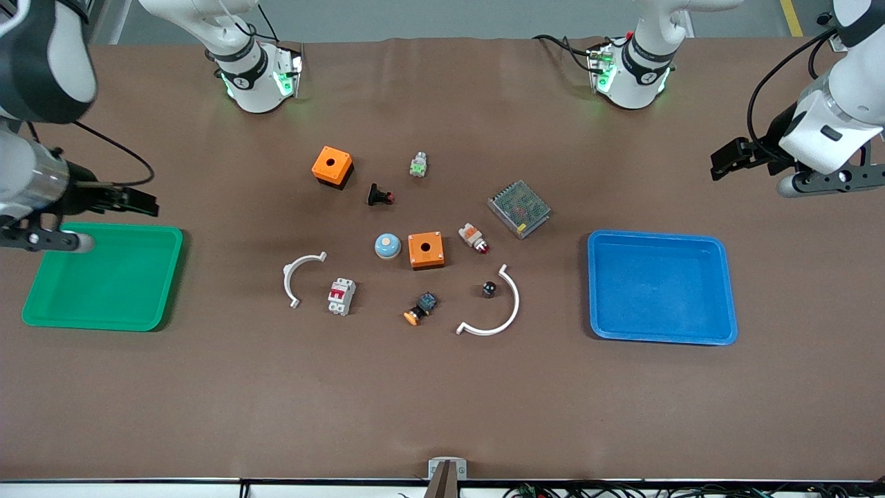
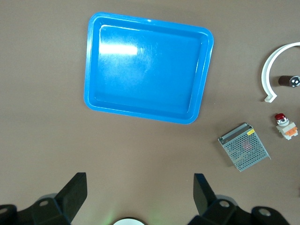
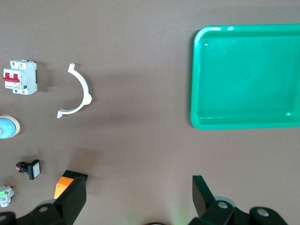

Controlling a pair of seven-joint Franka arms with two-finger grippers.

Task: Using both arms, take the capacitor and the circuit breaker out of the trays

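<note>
From the front, we are seeing both trays sitting empty: the green tray and the blue tray. The circuit breaker and capacitor are lying on the table between them, so the task is probably finished. In the left wrist view, the left gripper is hanging spread over the table beside the blue tray, well apart from the capacitor. In the right wrist view, the right gripper is hanging spread beside the green tray, well apart from the circuit breaker.

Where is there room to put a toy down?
Both the shallow green plastic tray and the matching blue tray hold nothing. The brown table is bare nearer the front camera than the big white curved clip. The middle is crowded with small parts.
</note>
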